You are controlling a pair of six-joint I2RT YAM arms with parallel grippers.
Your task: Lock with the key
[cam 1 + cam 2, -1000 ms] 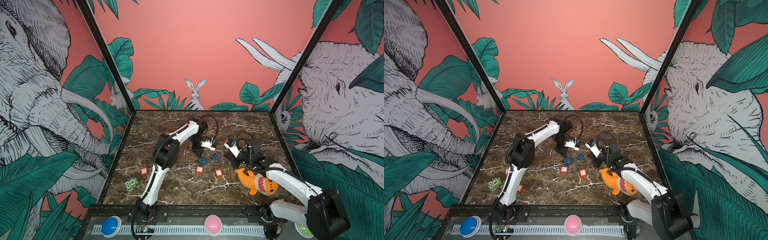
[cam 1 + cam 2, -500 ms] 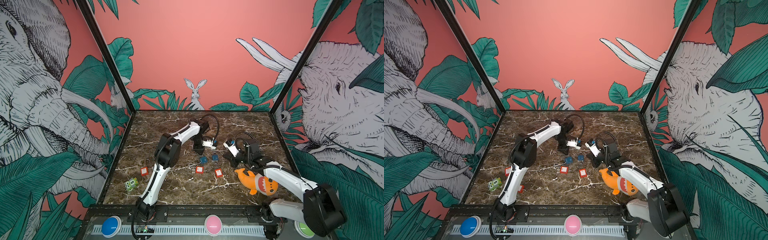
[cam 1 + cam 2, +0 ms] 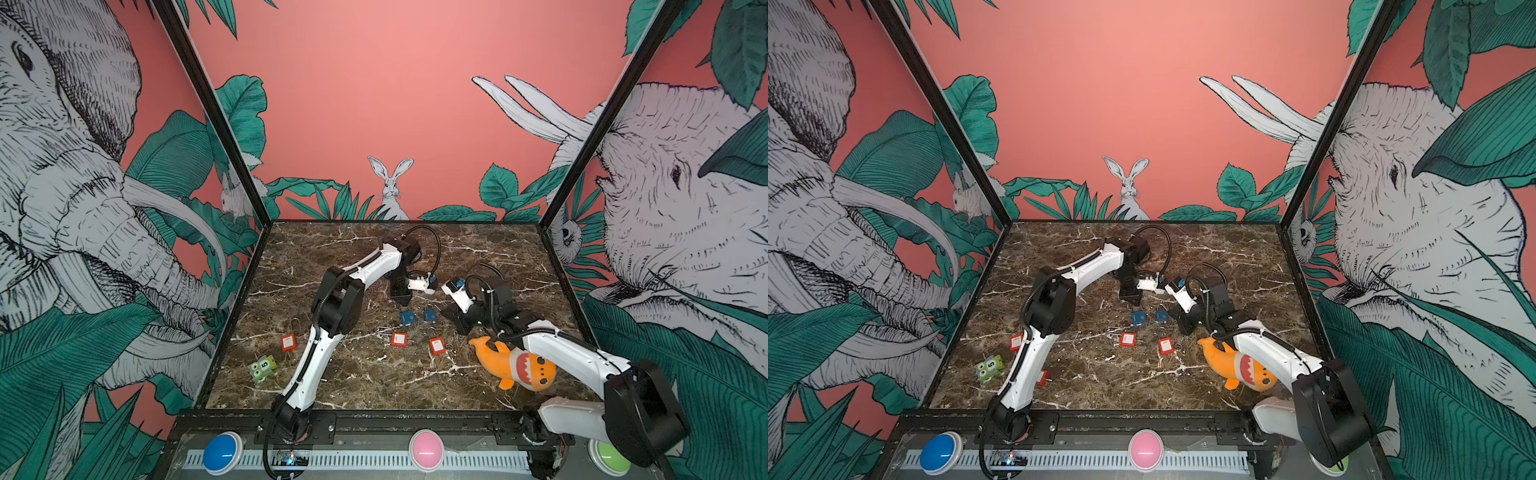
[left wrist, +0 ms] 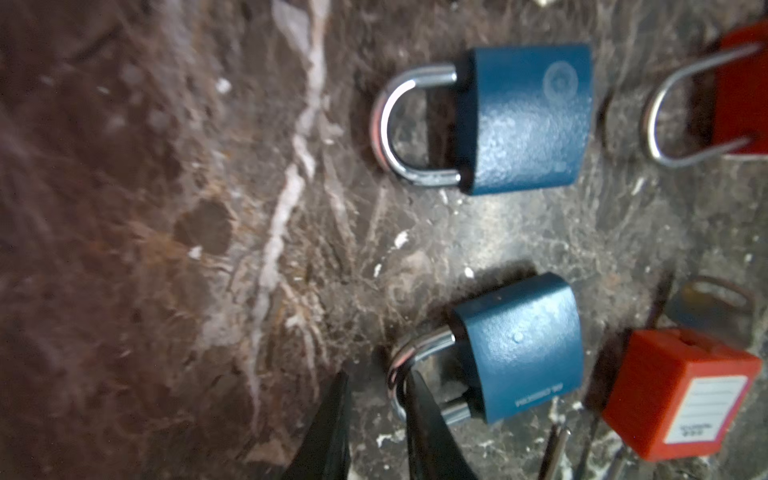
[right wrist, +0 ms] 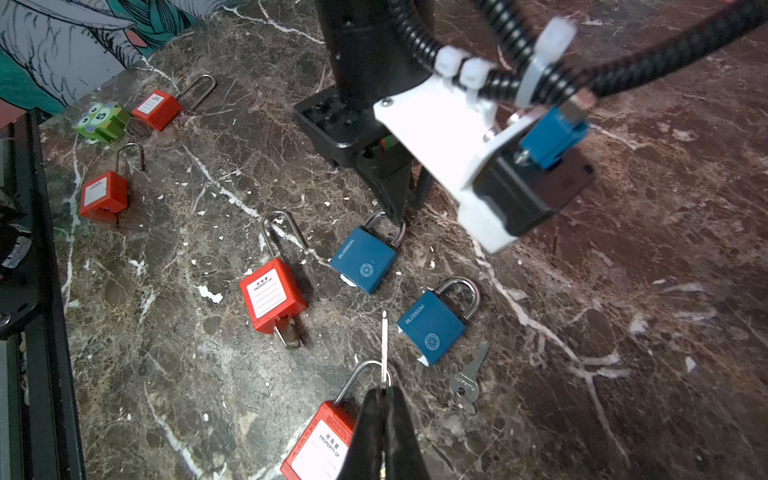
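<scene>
down on the marble bench, the left pincer stands slightly parted, one tip at the shackle of the left blue padlock mid-bench; right of it, the right pincer is clenched on a thin key.

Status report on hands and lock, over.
Left hand parted at blue padlock shackle. Right hand shut on key, short of it. Second blue padlock, red padlock close by.
</scene>
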